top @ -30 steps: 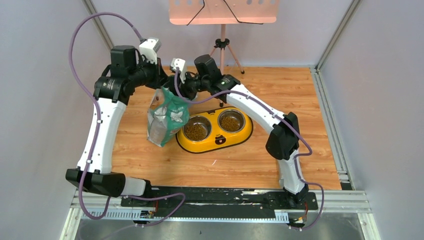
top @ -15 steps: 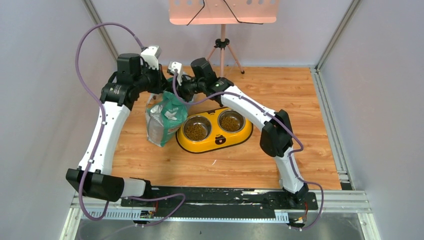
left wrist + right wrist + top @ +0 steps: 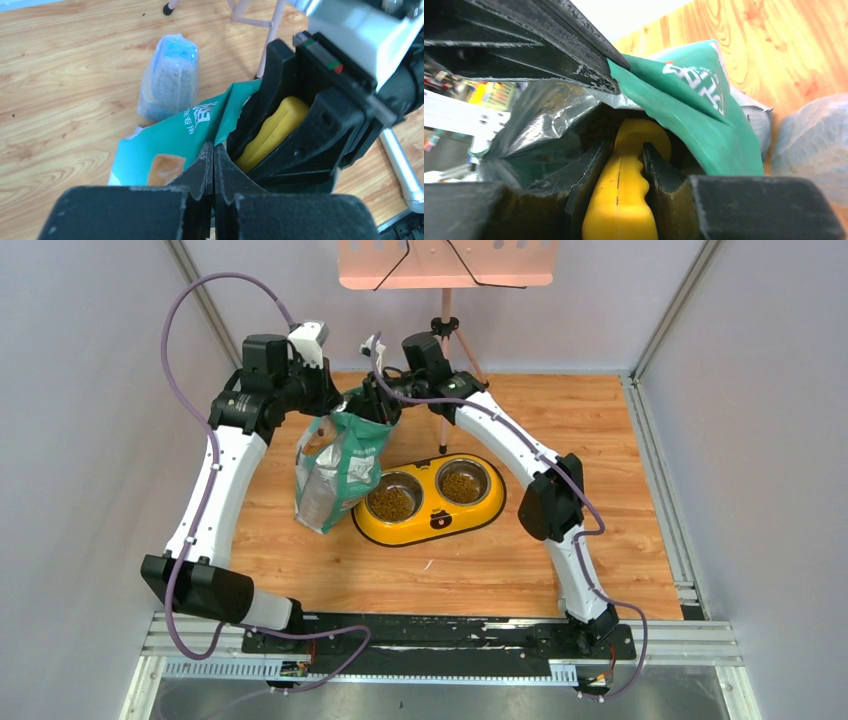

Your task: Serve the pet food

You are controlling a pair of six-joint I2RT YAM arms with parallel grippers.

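Note:
The green-and-white bag (image 3: pixel 338 472) stands left of the yellow double bowl (image 3: pixel 432 523). Brown pet food fills both cups, the left one (image 3: pixel 390 504) and the right one (image 3: pixel 460 486). My left gripper (image 3: pixel 338 408) is shut on the bag's top edge (image 3: pixel 200 120), jaws pressed together (image 3: pixel 214 150). My right gripper (image 3: pixel 378 408) is shut on the yellow scoop's handle (image 3: pixel 623 195), and the scoop's front end reaches down into the bag's silver-lined mouth (image 3: pixel 539 120). The scoop handle also shows in the left wrist view (image 3: pixel 272 132). Any food inside the bag is hidden in the dark.
A clear bluish plastic packet (image 3: pixel 170 77) lies on the wooden floor behind the bag. A tripod (image 3: pixel 445 335) with a pink board stands at the back. Grey walls close in on the left and right, and a metal rail runs along the near edge.
The left gripper moved down a little; the right gripper stayed at the same height. The bag's top was pulled more upright. The right wrist turned over the bag mouth, with the scoop pointing down into it.

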